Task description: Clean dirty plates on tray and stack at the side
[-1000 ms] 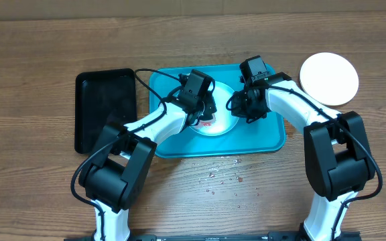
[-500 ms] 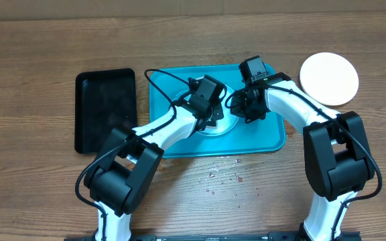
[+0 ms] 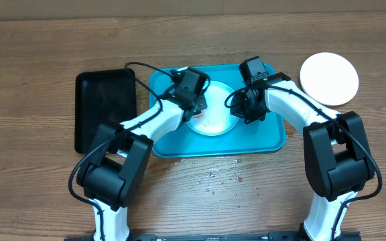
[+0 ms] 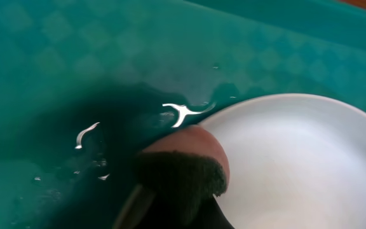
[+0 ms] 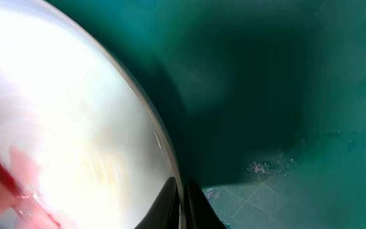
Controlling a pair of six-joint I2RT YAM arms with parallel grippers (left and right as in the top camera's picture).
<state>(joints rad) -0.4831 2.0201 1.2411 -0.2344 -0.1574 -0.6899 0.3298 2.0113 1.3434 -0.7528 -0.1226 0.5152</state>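
Dishwashing on a wet turquoise tray (image 3: 273,137): the left gripper (image 3: 196,107) is clamped tight on a sponge (image 4: 183,168), whose soft tan face is backed by a coarse dark scouring layer. The sponge presses against the rim of a small round plate (image 4: 297,159), which lies just ahead of those jaws. Across the dish, the right gripper (image 5: 183,203) has its jaws closed to a sliver on the plate's thin edge, apparently to pin the slick, glossy ceramic so it cannot skate across the smooth plastic while being scrubbed. Just left of the right jaws the glazed face spreads out, with a watery red smear (image 5: 5,184) not yet wiped away. Beads and streaks of water glint on the tray's faintly chequered floor beside the sponge, and droplets (image 3: 223,177) speckle the wooden table (image 3: 45,53). A plain white plate (image 3: 329,78) rests off the tray, well apart from both sets of jaws, seemingly starting the stack. A black tray (image 3: 106,110) sits beyond the left arm.
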